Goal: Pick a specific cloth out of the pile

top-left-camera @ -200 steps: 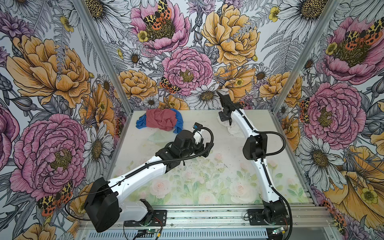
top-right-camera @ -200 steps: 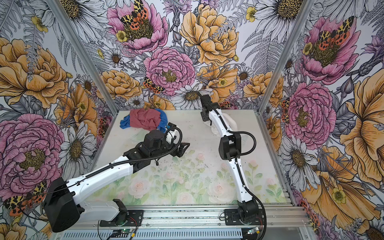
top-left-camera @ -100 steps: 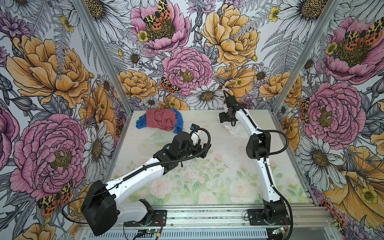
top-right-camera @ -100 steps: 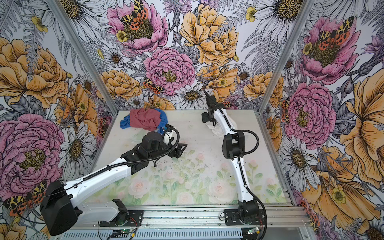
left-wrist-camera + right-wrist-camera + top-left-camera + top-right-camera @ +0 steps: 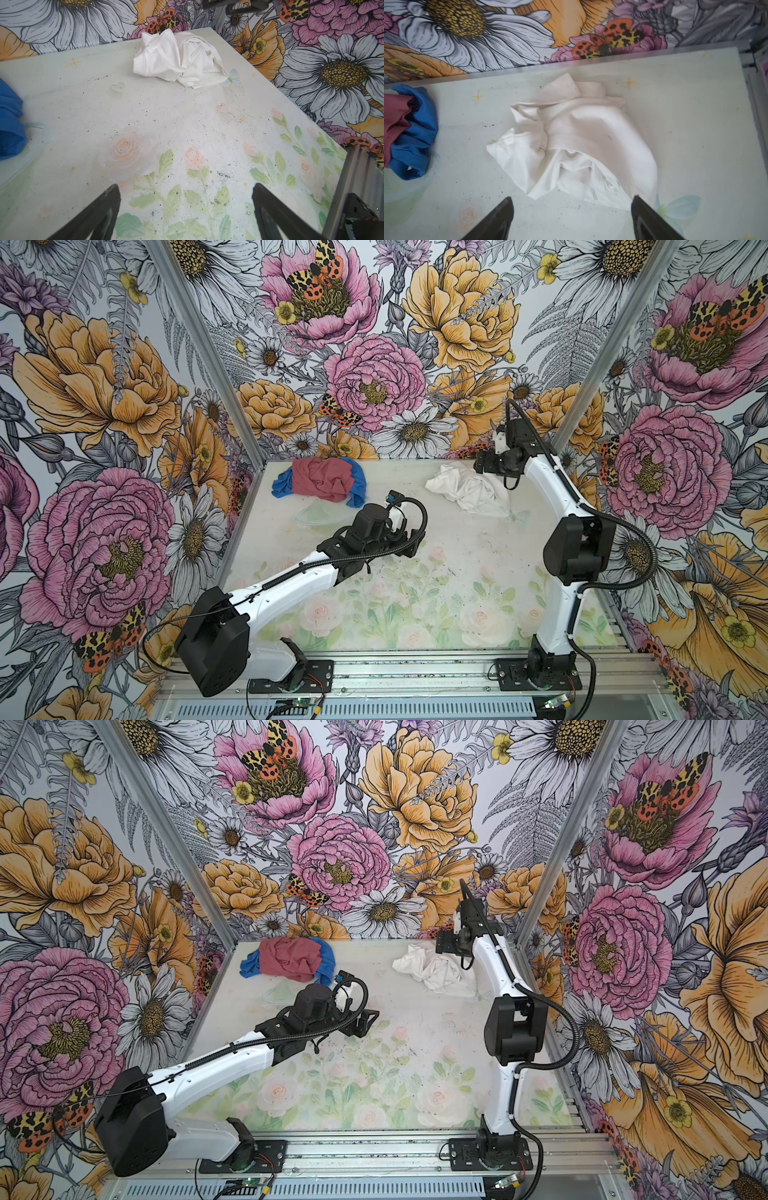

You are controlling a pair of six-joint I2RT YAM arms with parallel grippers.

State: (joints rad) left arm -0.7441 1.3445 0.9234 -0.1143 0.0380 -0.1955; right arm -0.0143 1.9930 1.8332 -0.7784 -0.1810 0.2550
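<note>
Against 1 second ago, nearest first: left arm barely shifted, low over the middle of the surface, left jaws wide apart as before and holding nothing. Farther back, right jaws then pressed down at the cloth, now spread wide and empty, with the right arm lifted and drawn back toward the rear right corner. Cloth left crumpled on the surface at the rear right, more of it uncovered in both top views than before, and whole in both wrist views. Pile unmoved at the rear left, well apart from the cloth: a dusty red-pink garment over a royal-blue garment. Impossible to tell touching from mere overlap between 1 right jaw tip and the cloth's hem in the right wrist view. Only the 2 dark tips of each pair of jaws in the wrist views, the rest cut off; pile cropped at the edge of both. Surface pale, printed with faded roses and green leaves, flecked with dark specks, edged in front by an aluminium rail. Around it, 3 walls of large pink, orange and white flowers with spotted moths.
</note>
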